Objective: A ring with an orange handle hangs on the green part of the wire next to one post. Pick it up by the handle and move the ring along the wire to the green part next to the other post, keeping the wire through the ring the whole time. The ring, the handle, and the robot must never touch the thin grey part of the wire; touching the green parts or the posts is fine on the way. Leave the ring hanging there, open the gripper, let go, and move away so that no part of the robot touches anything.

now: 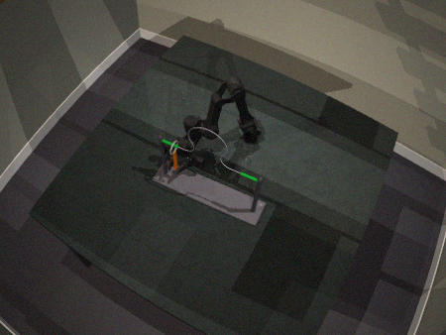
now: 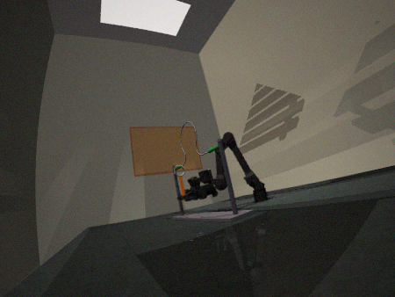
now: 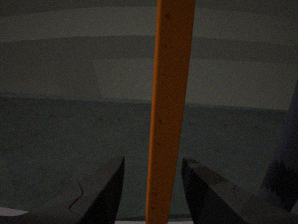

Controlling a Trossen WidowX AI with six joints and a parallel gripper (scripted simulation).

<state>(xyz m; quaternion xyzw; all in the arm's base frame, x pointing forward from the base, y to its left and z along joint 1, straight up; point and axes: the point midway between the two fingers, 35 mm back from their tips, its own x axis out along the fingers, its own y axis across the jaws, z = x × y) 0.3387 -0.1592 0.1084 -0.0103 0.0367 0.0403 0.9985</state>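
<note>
The orange handle (image 1: 174, 161) (image 2: 180, 185) (image 3: 169, 96) hangs upright below the ring (image 1: 174, 153) (image 2: 178, 170), which sits on the green wire part (image 1: 167, 143) next to the left post (image 1: 164, 160). My gripper (image 1: 182, 163) (image 2: 188, 194) (image 3: 153, 163) is partly open, with one finger on each side of the handle's lower part. In the wrist view a gap shows between each finger and the handle. The thin grey wire (image 1: 208, 130) (image 2: 189, 124) loops up and over to the other green part (image 1: 248, 176) (image 2: 212, 149) by the far post (image 1: 256, 195) (image 2: 226, 176).
The posts stand on a grey base plate (image 1: 213, 193) (image 2: 211, 215) on the dark table. The arm's base (image 1: 250, 131) (image 2: 259, 193) stands behind the wire. An orange-brown panel (image 2: 154, 149) hangs on the back wall.
</note>
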